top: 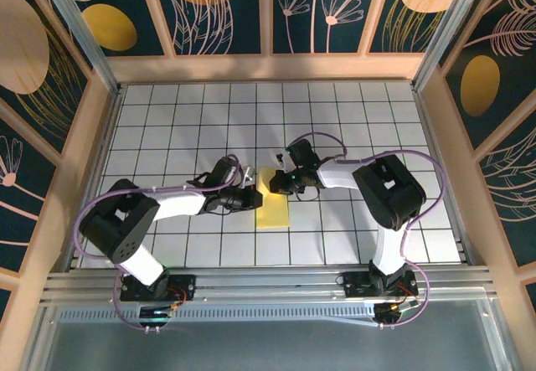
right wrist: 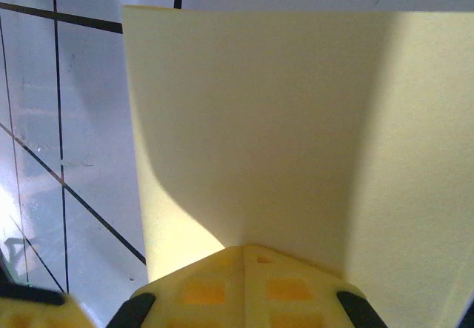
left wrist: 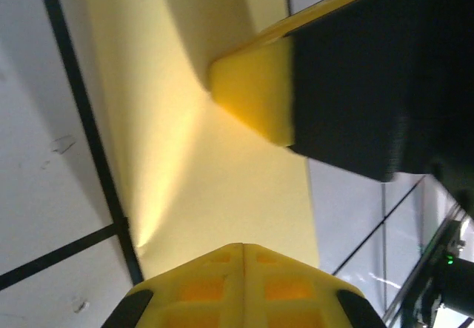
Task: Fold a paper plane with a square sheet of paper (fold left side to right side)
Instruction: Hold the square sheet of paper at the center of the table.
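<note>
Square sheet of paper (top: pixel 272 210): lies close to the middle of the white grid table (top: pixel 167 120), a little toward 6 o'clock in the top view. Is folded into a narrow strip roughly one tile wide. Runs with its long axis from 12 to 6 o'clock, the near end leaning slightly toward 7. Ends square at 6 o'clock, with a straight short edge. Lies flat at that end on the tiles.

Left gripper (top: pixel 250 197): reaches in from 9 o'clock and meets the strip's 9 o'clock long edge about midway along it. Keeps its jaws pressed together. In the left wrist view (left wrist: pixel 243 258), shows the two yellow tips joined along a single seam with nothing seen between them, and sits low over the paper (left wrist: pixel 185 180). Faces a yellow fingertip (left wrist: pixel 248 95) of the other arm, which rests on the sheet toward 1 o'clock.

Right gripper (top: pixel 281 180): comes in from 3 o'clock and sits on the strip's 12 o'clock end. Has its jaws closed tight as well. In the right wrist view (right wrist: pixel 244 258), shows the tips shut along one seam, down at the paper (right wrist: pixel 259 121). Looks across a square corner of the sheet at 11 o'clock and a straight edge at 12, with tiles past it.
</note>
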Robot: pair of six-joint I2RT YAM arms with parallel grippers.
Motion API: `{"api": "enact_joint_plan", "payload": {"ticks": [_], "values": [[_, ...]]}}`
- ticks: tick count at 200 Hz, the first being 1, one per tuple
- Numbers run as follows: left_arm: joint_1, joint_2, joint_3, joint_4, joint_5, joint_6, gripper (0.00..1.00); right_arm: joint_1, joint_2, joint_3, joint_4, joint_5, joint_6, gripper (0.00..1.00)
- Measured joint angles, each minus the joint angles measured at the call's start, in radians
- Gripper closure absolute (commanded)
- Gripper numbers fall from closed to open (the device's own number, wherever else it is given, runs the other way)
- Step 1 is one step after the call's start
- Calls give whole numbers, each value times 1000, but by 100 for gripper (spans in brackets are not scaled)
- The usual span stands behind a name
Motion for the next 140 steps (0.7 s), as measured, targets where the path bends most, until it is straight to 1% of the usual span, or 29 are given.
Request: {"api": "enact_joint_plan", "payload": {"ticks": [50, 92, 123, 140], "values": [[0, 62, 13, -21, -14, 24, 100, 1, 0, 1, 0, 0, 0, 100], [-14, 72, 26, -32, -34, 31, 100, 2, 0, 11, -16, 6, 0, 100], [-34, 77, 35, -32, -63, 31, 100, 2, 0, 39, -61, 29, -1, 84], [-40, 77, 35, -28, -72, 26, 100, 2, 0, 50, -75, 38, -1, 80]]}}
